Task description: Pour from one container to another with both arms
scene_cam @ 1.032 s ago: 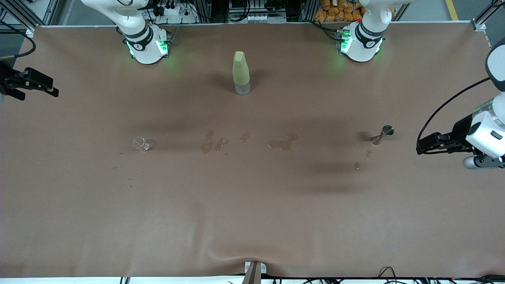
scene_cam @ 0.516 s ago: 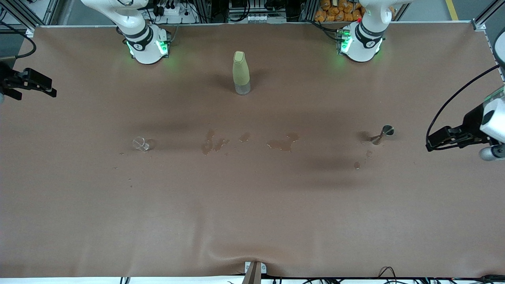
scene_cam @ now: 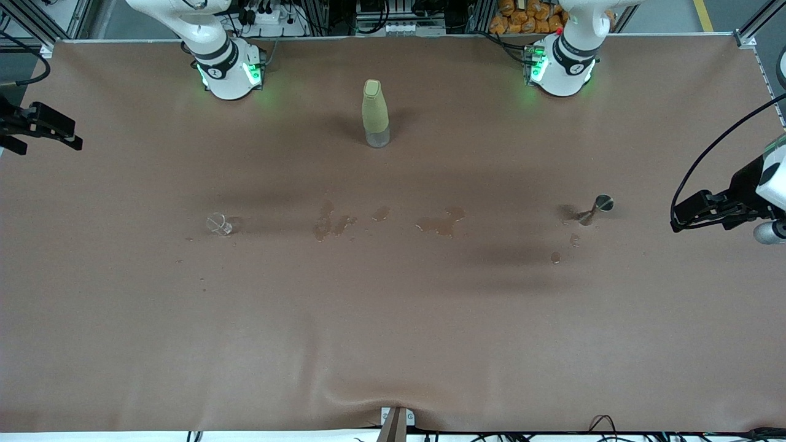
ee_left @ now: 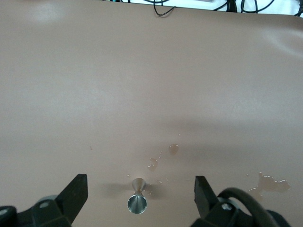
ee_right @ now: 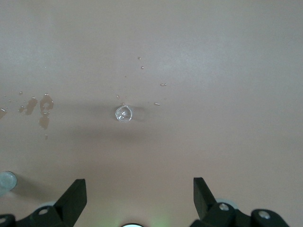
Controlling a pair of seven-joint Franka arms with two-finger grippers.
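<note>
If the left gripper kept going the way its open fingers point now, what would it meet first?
Probably the metal jigger: the left gripper, open and empty, points toward it from the left arm's end of the table. Its height is unclear, so it might pass over the jigger.

**Brown-covered table under even light**

A wide table (scene_cam: 393, 344) wears a brown cover, rumpled at the edge nearest the front camera. Farther from that camera than the table stand aluminium frame rails (scene_cam: 381, 12), and orange packets (scene_cam: 528, 15) are stacked by the rails. Cables (scene_cam: 605, 423) trail below the table's near edge.
</note>
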